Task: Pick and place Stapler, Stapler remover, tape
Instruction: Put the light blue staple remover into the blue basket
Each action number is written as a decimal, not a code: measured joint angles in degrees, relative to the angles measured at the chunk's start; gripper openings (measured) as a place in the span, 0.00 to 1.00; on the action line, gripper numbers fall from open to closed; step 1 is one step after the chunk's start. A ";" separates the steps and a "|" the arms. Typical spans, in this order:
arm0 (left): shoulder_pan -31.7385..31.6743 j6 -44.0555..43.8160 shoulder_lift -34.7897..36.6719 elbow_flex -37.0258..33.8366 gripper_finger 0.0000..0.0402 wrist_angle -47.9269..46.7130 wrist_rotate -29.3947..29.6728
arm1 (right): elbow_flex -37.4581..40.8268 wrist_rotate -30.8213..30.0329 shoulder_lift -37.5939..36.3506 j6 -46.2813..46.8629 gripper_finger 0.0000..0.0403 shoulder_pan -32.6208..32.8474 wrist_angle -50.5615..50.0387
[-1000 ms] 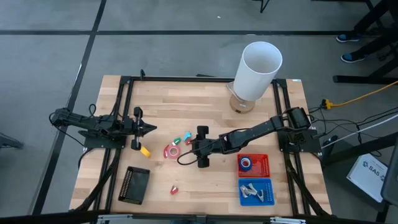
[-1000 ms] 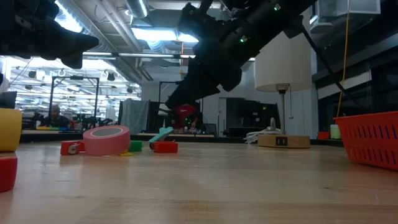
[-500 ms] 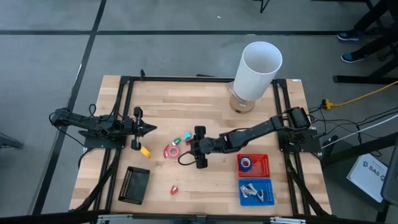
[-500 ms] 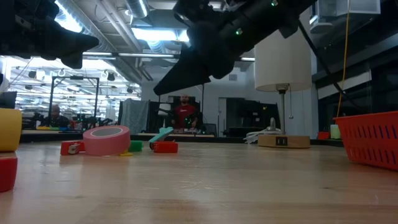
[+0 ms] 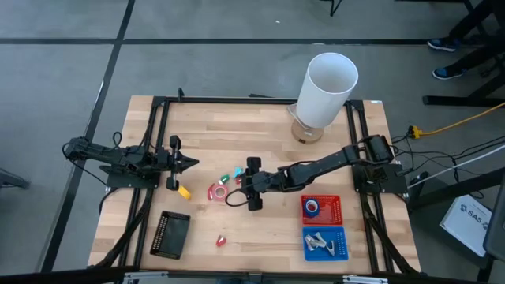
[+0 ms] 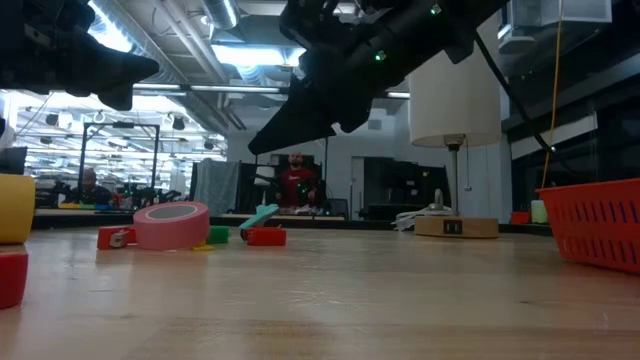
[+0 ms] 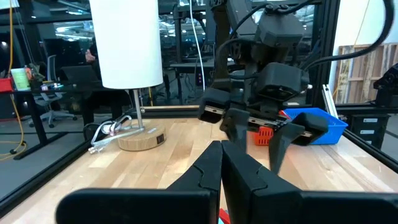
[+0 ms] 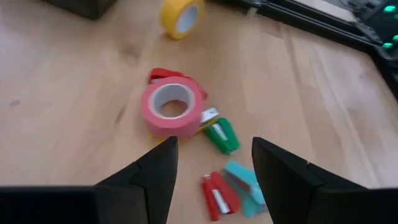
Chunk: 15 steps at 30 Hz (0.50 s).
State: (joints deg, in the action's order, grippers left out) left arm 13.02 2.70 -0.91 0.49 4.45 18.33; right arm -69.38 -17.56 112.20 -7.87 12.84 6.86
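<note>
Right gripper [image 5: 240, 190] hovering with fingers half open, empty, just above the cluster at mid-table. Below and between those fingers: pink tape roll [image 8: 171, 106], a squat ring lying flat, white core showing. Touching its side, a small red stapler [image 8: 163, 75] and a green one [image 8: 220, 135]; nearby a teal piece [image 8: 241, 175] and another red piece [image 8: 216, 196]. Farther off toward the left arm, yellow tape roll [image 8: 181, 17], tilted on its side. Blue tape roll [image 5: 312, 207] sitting in the red basket [image 5: 332, 203], right side of the table. Left gripper [image 5: 186, 163] parked at the left edge, fingers pressed together, nothing held. Underneath, pale wooden tabletop [image 5: 229, 130]; white cylinder [image 5: 327, 88] at the far edge. Beyond, a lit workshop, with a person [image 6: 297, 182] seated in red.
</note>
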 joint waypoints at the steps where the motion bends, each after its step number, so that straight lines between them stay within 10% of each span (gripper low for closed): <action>1: 0.02 0.00 0.00 0.00 0.01 -0.02 0.00 | 0.00 -0.54 -0.01 0.07 0.51 -0.21 0.10; 15: 0.01 0.02 0.00 0.01 0.01 0.00 0.00 | -0.06 2.51 1.55 -10.91 0.51 -5.33 -3.03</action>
State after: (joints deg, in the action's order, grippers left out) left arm 13.02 2.72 -0.91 0.50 4.45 18.33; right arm -69.44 -15.05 113.76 -18.78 7.51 3.83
